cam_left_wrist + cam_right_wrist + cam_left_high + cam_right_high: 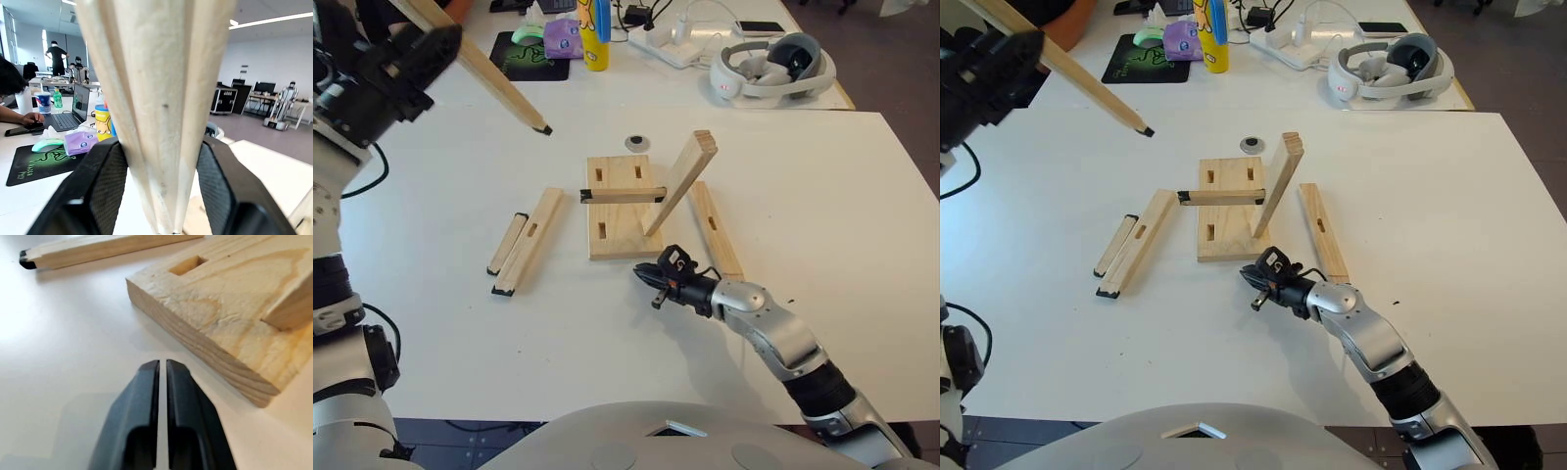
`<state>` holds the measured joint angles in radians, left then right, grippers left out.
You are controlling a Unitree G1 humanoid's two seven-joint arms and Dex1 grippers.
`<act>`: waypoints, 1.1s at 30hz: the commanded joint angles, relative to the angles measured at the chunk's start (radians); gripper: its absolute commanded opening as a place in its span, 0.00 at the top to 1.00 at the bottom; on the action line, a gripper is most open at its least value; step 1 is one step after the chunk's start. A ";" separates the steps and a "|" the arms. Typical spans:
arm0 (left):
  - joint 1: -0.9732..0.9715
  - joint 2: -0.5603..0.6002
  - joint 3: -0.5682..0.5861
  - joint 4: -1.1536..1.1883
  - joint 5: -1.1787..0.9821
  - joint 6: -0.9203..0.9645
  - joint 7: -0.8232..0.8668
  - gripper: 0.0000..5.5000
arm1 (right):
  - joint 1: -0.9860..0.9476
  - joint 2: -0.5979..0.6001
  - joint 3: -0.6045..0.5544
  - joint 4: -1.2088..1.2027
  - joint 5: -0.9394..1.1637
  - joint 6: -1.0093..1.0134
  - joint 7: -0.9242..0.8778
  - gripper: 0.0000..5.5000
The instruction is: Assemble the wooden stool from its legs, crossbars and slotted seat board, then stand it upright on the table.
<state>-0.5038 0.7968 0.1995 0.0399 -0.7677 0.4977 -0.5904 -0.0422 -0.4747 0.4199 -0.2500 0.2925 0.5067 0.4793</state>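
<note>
The slotted seat board (619, 208) lies flat mid-table. One leg (681, 181) stands tilted in its near right slot, and a crossbar (623, 195) runs from that leg across the board. My left gripper (406, 64) is raised at the far left, shut on another wooden leg (494, 83) whose black tip points down toward the table. My right gripper (651, 275) rests low just in front of the board's near right corner, fingers shut and empty. Its closed fingertips (161, 369) sit a short way from the board edge (205, 350).
A leg and a short crossbar (521, 242) lie side by side left of the board. Another leg (717, 230) lies right of it. A small round disc (637, 143) sits behind the board. A headset (771, 67), a bottle (595, 34) and a mouse mat (530, 55) line the far edge.
</note>
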 commanded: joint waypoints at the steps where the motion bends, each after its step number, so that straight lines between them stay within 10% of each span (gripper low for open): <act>1: 0.089 -0.030 -0.063 0.025 0.147 -0.092 -0.055 0.63 | -0.019 -0.001 -0.042 0.035 -0.037 -0.012 0.011 1.00; 33: 0.185 -0.241 -0.102 -0.194 0.152 -0.026 -0.162 0.63 | -0.083 0.265 -0.211 0.107 -0.084 -0.007 -0.095 1.00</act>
<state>-0.3321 0.5559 0.1316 -0.1419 -0.6537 0.4870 -0.7338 -0.1035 -0.2260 0.2047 -0.1738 0.2143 0.4955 0.3952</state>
